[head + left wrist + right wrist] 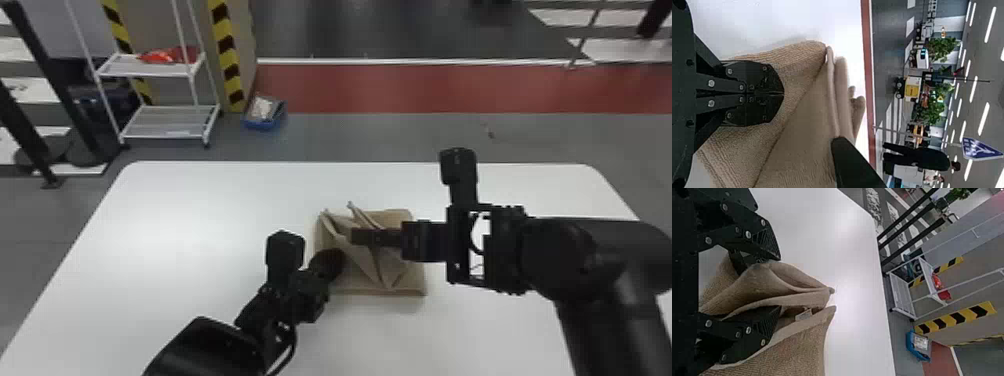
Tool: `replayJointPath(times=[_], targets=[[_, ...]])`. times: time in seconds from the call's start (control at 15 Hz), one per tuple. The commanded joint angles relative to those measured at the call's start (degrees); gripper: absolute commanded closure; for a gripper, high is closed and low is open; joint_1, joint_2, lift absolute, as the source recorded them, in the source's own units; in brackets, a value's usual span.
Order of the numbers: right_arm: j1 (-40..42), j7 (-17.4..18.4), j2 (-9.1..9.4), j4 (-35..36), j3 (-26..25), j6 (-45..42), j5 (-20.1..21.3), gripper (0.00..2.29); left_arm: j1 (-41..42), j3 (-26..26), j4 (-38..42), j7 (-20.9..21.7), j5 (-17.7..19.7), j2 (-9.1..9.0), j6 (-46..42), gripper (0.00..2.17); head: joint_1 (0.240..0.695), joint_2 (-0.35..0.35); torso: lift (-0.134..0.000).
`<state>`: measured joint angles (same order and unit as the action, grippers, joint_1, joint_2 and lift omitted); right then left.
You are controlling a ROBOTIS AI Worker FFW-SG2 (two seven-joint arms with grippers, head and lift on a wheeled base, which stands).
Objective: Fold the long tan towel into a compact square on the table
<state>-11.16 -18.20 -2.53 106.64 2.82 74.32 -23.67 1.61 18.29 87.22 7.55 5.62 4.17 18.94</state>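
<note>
The tan towel lay on the white table, already folded down to a low, roughly square bundle; neither side was clearly the longer, so its long axis could not be told. Loose upper layers stood in ridges across its top, their peaks toward the table's far edge.

The right gripper came in from the towel's right side, its fingertips over the middle, so most of the loose cloth lay between and around them. Its two fingers were spread wide, with raised folds between them and the lower one in the right wrist view tucked among the layers; no firm pinch showed. A small white label peeped out from those folds.

The left gripper was at the towel's near left part, the bulk of the bundle lying to its right and beyond. Its fingers were pressed together against the cloth; whether a thin layer was caught between them could not be told.

The right gripper seemed better placed for the coming move: opening to let go of the ridges, then drawing back.
</note>
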Motion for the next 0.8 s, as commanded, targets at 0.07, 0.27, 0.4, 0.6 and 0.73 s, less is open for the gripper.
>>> replayJointPath(times=[0.07, 0.27, 0.4, 0.6, 0.73], targets=[[6.67, -0.52, -0.81, 8.49, -7.22, 0.52, -3.40, 0.06, -0.11, 0.17, -0.04, -0.08, 0.00, -0.04, 0.00, 2.14, 0.695, -0.015, -0.113], [12.12, -3.78, -2.21, 12.10, -13.81, -1.94, -7.18, 0.06, -0.11, 0.43, -0.30, -0.26, 0.09, -0.13, 0.00, 2.14, 0.695, -0.050, -0.113], [13.18, -8.43, -2.39, 10.34, -17.94, -10.90, -13.25, 0.06, -0.11, 0.96, -0.30, -0.35, 0.00, -0.13, 0.00, 2.14, 0.695, -0.088, -0.113], [13.00, -10.46, -3.18, 9.28, -19.52, -10.90, -13.16, 0.12, -0.11, 1.66, -0.30, -0.52, -0.17, -0.13, 0.18, 2.14, 0.695, -0.123, -0.113], [11.51, -11.34, -4.50, 6.65, -18.21, -11.25, -8.85, 1.02, 0.15, 1.66, -0.04, -0.61, -0.44, -0.04, 0.18, 2.14, 0.695, -0.139, -0.113]])
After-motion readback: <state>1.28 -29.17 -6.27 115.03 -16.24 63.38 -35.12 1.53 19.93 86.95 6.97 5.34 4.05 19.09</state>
